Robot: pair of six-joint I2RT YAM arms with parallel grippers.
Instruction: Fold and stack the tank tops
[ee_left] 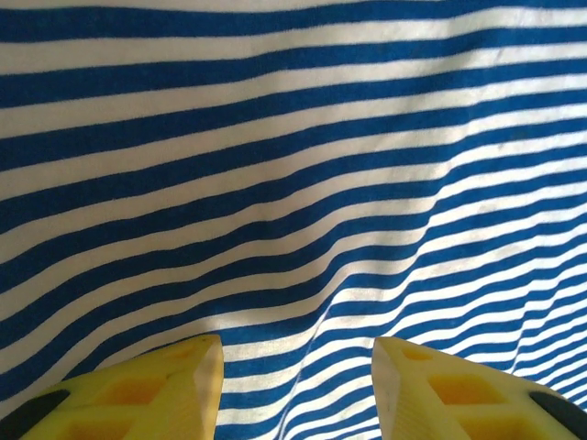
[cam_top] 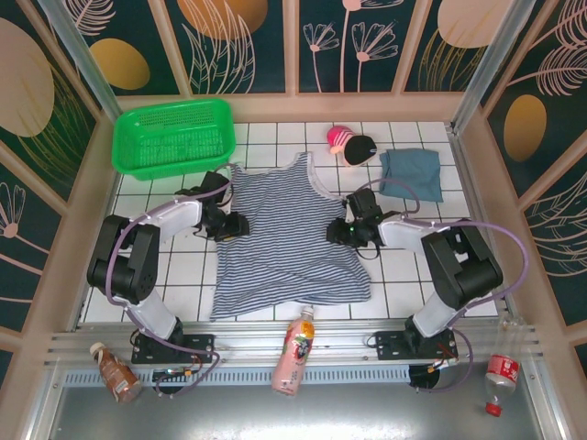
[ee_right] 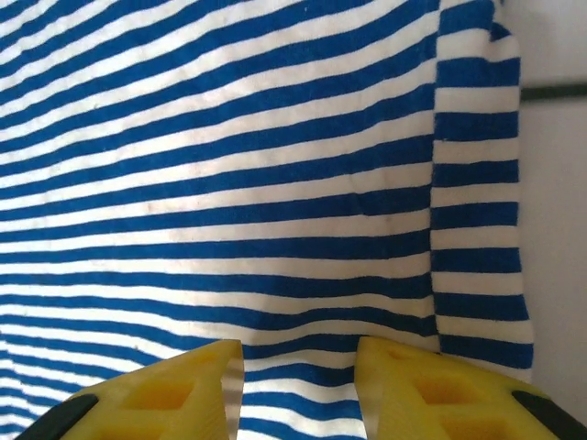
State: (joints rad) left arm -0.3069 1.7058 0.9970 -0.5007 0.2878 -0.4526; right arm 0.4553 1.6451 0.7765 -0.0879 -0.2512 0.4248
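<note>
1. We see the striped tank top spread flat in the middle of the white tiled desk, straps toward the far side and hem toward the arms.
2. The left fingers sit over its left edge, spread apart, with only flat striped cloth showing in the gap.
3. The right fingers sit over its right edge near the side seam, also spread, pinching nothing.
4. The blue-grey tank top lies folded at the far right, well apart from the striped one, just beside a pink-and-black toy.
5. A green basket stands at the far left.
6. A pink bottle lies at the near rail; we cannot read its label.
</note>
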